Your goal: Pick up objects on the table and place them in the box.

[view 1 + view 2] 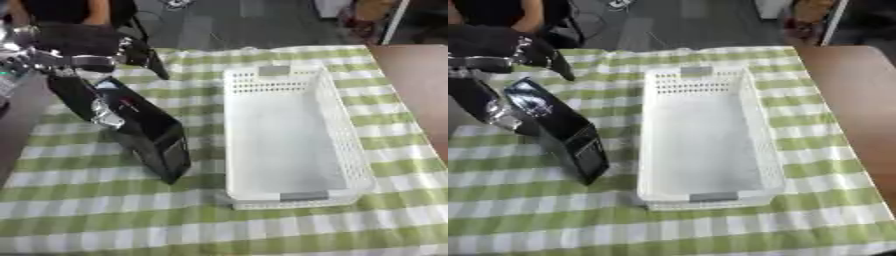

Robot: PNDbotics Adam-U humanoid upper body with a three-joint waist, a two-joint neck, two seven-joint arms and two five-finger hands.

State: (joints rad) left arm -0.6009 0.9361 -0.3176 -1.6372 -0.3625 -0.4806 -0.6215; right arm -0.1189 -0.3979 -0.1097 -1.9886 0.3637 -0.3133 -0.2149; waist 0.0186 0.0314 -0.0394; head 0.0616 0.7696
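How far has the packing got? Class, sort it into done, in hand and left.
Done: nothing, the white basket holds no objects. In hand: the left hand grips a black glossy pack, its lower end near the checked cloth beside the basket. Left: moving the pack into the basket.

The left robot hand [66, 52] was blurred and partly cut off by the frame's left edge; its finger posture could not be determined. The glossy black bag [144, 132] carried illegible markings. The right robot hand was out of frame.
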